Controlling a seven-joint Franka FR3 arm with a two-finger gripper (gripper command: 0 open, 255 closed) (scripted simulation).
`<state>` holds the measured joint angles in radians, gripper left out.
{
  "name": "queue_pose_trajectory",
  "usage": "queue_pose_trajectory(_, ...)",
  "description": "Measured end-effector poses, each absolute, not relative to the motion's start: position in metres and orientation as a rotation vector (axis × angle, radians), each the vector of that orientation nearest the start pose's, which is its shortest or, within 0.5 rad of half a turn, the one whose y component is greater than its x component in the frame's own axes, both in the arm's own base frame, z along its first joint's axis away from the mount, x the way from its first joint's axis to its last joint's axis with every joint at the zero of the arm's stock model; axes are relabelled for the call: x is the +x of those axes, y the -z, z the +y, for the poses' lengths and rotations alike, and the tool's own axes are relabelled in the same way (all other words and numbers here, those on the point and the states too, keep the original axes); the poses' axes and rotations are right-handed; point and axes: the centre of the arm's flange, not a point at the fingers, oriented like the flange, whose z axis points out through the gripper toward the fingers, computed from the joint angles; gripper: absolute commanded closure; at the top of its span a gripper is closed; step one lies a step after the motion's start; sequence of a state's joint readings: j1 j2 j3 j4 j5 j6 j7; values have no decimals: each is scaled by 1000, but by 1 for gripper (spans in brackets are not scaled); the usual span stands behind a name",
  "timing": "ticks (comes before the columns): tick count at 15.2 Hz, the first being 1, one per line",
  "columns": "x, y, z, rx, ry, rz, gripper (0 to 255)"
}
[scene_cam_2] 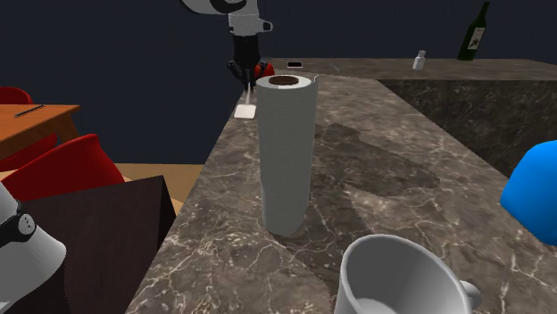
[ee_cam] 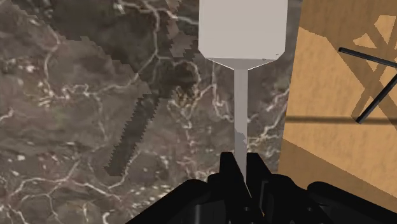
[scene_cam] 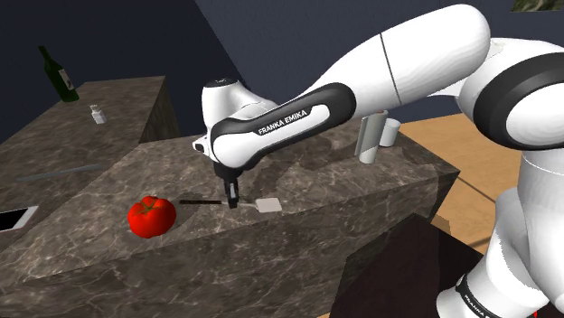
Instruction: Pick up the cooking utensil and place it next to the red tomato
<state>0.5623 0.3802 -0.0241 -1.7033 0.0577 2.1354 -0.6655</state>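
A spatula (ee_cam: pixel 242 38) with a pale square blade, a thin grey shaft and a dark handle lies low over a dark marble counter (scene_cam: pixel 90 262), close to its edge. The black gripper (ee_cam: pixel 240 164) stands above it, and its two fingers (ee_cam: pixel 256 167) are clamped on the thin shaft, with the blade reaching out ahead of them. In the shoulder view the dark handle sticks out on the other side of the gripper (scene_cam: pixel 232 199), pointing toward a red tomato (scene_cam: pixel 151 215), which sits a short way beyond the handle's tip. Whether the spatula has left the counter cannot be told.

Judged from this, the grasp looks made. What remains is the lift, the carry toward the tomato and the release beside it.

Farther along the counter stand a paper towel roll (scene_cam_2: pixel 287 152) and a pale mug (scene_cam_2: pixel 402 276). A green bottle (scene_cam: pixel 58 74) and a small shaker (scene_cam: pixel 96 114) stand on a further counter.
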Motion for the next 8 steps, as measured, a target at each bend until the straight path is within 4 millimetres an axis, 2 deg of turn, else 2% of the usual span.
queue_pose_trajectory(5, 566, -354, 344, -2582, 85, -1722, 255)
queue_pose_trajectory(8, 566, -351, 343, -2582, 85, -1721, 255)
